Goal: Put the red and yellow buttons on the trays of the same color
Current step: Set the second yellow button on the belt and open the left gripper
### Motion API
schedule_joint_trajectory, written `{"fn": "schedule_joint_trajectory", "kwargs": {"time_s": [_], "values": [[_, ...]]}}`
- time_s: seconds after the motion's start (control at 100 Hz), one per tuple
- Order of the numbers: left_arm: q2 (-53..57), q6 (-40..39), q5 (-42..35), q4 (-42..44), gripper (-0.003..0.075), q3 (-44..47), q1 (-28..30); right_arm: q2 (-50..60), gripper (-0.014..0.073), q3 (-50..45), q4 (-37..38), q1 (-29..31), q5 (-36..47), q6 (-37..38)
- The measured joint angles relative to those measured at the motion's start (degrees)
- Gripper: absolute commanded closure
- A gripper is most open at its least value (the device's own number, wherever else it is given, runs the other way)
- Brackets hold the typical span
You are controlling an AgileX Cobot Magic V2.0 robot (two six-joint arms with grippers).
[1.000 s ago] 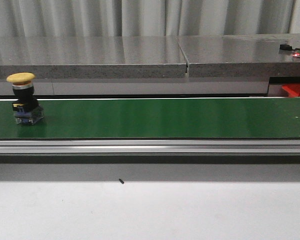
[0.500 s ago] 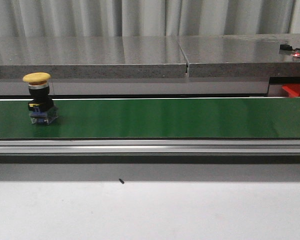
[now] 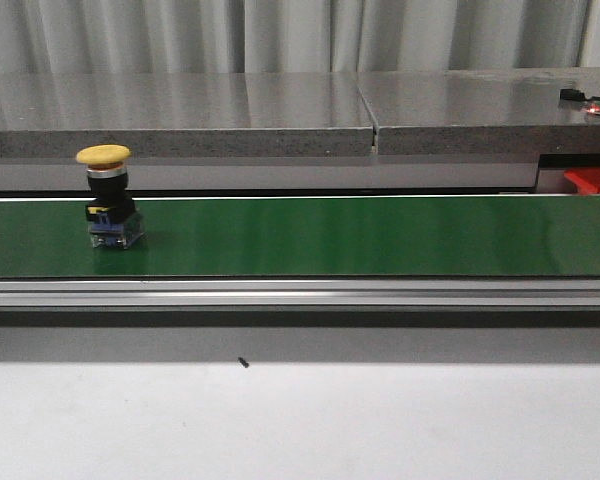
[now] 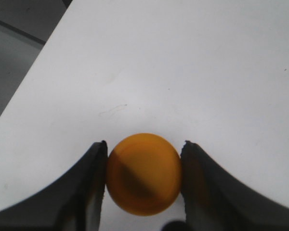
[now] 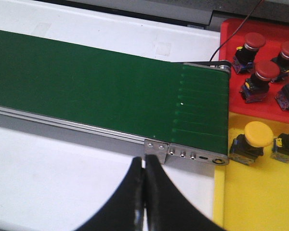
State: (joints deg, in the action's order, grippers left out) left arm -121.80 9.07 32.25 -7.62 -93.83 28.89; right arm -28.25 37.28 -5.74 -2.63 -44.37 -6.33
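Grey pleated curtains are hanging behind a long speckled stone ledge [image 3: 280, 115], and below it a green conveyor belt [image 3: 360, 236] is running across the white tabletop [image 3: 300, 425]. One yellow push button [image 3: 108, 196] is standing upright on the belt near its left end, well apart from everything else. A small dark speck [image 3: 242, 362] is lying on the tabletop near the belt's front rail. At the belt's right end a red tray [image 5: 260, 62] is holding four red buttons [image 5: 260, 79], and just beside it a yellow tray [image 5: 260, 192] is carrying two yellow buttons [image 5: 250, 142]. The left pincer [image 4: 143, 180] is gripping a yellow-orange button cap [image 4: 143, 173] over the bare tabletop. The right pincer [image 5: 144, 202] is sitting fully closed, holding nothing, near the belt's corner bracket. No readable writing is showing.
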Motion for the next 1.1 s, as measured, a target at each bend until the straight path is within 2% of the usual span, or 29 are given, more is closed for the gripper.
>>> {"fn": "schedule_joint_trajectory", "kwargs": {"time_s": [0.21,0.55,0.79,1.1], "values": [[2.78,0.0,4.24,-1.1,0.0639,0.0,0.0,0.0,0.0663,0.0,0.0,0.0,0.0,0.0],[14.1,0.0,13.38,-4.18,0.0639,0.0,-1.26,0.0,0.0663,0.0,0.0,0.0,0.0,0.0],[22.13,0.0,20.21,-4.18,0.0639,0.33,-5.64,0.0,0.0663,0.0,0.0,0.0,0.0,0.0],[29.51,0.0,20.63,-4.42,0.0639,8.85,-12.1,0.0,0.0663,0.0,0.0,0.0,0.0,0.0]]}}
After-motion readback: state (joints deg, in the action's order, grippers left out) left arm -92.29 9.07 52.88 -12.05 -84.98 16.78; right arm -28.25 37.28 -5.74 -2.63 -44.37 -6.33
